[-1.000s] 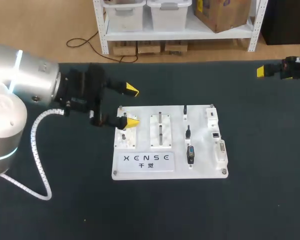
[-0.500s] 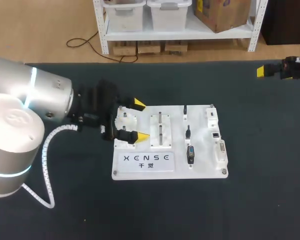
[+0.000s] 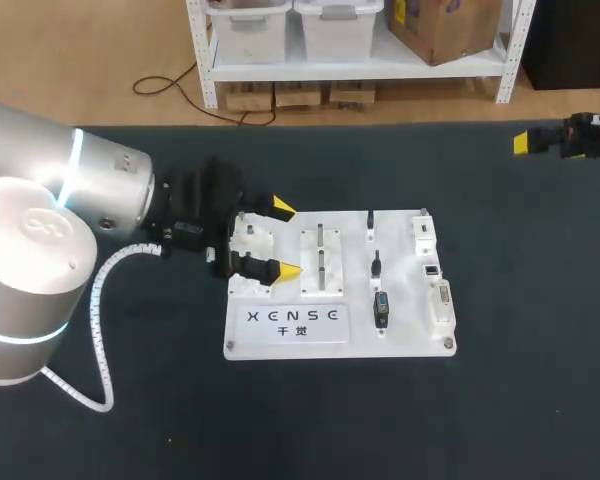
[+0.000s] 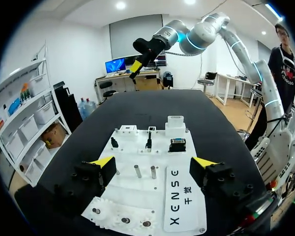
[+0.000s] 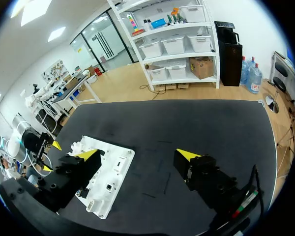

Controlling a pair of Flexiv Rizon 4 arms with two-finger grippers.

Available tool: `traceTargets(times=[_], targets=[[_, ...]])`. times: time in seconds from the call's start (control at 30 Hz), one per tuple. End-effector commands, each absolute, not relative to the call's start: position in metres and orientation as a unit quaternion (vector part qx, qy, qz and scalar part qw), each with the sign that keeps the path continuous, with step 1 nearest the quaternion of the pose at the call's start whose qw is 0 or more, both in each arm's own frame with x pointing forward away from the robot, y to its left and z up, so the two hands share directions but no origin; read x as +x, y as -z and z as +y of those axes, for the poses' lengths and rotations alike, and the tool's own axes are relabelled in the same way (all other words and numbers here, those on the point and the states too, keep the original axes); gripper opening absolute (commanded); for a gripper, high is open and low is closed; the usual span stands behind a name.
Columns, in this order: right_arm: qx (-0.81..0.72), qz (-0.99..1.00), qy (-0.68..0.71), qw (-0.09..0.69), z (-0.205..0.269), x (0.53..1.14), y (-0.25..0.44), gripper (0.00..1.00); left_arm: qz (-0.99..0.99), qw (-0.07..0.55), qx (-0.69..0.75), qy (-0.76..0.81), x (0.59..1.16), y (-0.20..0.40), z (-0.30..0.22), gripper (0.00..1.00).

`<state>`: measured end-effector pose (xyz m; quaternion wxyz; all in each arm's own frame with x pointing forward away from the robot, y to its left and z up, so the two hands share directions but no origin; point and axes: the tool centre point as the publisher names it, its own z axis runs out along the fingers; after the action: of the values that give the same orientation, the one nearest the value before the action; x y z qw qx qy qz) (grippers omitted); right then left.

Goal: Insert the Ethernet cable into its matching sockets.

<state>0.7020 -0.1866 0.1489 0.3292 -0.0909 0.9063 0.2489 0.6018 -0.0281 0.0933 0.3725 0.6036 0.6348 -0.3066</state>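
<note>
Ethernet cable (image 3: 380, 308) beyond left pincer (image 3: 285, 240)

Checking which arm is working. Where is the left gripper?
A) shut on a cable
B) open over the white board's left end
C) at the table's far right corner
B: the left gripper hangs over the left end of the white board, fingers apart, nothing between them.

Dark table (image 3: 520, 400), white gears (image 4: 122, 220), two upright metal pegs (image 4: 137, 171)
</note>
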Motion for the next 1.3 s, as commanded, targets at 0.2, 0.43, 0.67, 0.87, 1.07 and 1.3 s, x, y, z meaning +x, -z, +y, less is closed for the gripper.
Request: traceTargets(times=[0.2,0.43,0.67,0.87,1.07,1.3], targets=[[-0.090,0.907,-0.248,0.329,-0.186,0.701,-0.149,1.00,0.634,0.373,0.604,0.307,0.603,-0.092,-0.028,1.00],[-0.068,0.928,-0.201,0.307,-0.139,0.689,-0.147,1.00,0.634,0.373,0.604,0.307,0.603,-0.092,-0.028,1.00],[-0.089,0.951,-0.151,0.256,-0.082,0.673,-0.146,1.00,0.634,0.373,0.604,0.307,0.603,-0.092,-0.028,1.00],[-0.092,0.971,-0.105,0.194,-0.037,0.665,-0.136,1.00,0.634,0.373,0.604,0.307,0.603,-0.092,-0.028,1.00],[-0.082,0.983,-0.060,0.153,-0.007,0.656,-0.118,1.00,0.634,0.373,0.604,0.307,0.603,-0.092,-0.028,1.00],[-0.047,0.990,-0.014,0.131,0.003,0.645,-0.093,1.00,0.634,0.373,0.604,0.307,0.603,-0.092,-0.028,1.00]])
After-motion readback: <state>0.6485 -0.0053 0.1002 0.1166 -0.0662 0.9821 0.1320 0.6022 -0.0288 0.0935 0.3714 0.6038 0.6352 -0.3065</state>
